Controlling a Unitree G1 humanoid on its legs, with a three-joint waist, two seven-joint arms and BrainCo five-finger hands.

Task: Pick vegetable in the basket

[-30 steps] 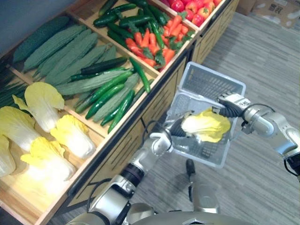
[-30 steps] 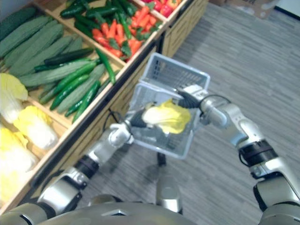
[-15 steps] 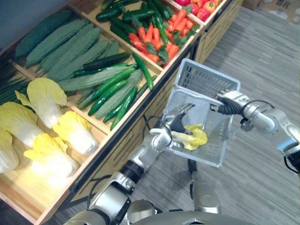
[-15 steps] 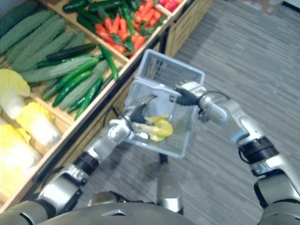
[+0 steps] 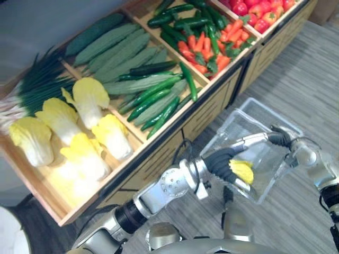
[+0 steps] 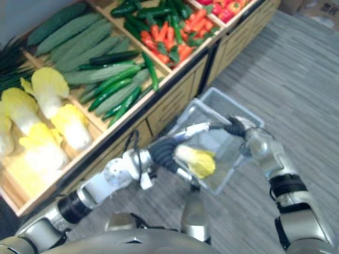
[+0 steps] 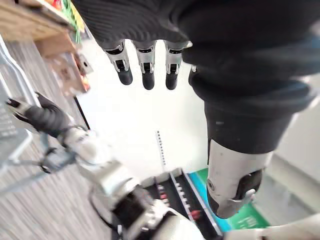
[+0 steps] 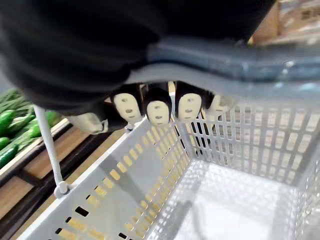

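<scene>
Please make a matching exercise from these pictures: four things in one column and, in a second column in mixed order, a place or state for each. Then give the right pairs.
1. left hand
2. right hand
3. carrots
4. cabbage near the hands

a. in the basket
b. on the shelf
c. open, empty
d. shut on the handle

Pairs: 1-c; 2-d; 3-b; 4-a

Left arm (image 5: 170, 183): silver-grey segments, round joint housing dotted with small dark screws, black ribbed band further up. Left hand (image 5: 221, 159): dark ribbed cover over back and wrist. Left fingers (image 7: 145, 62): silver, dark tips. Thumb (image 7: 231, 175): silver shell, dark pad. Right arm (image 6: 265, 152): silver-grey, black band between segments. Right hand (image 5: 279, 138): same dark ribbed cover. Right fingers (image 8: 157, 111): pale silver, small dark oval marks.
</scene>
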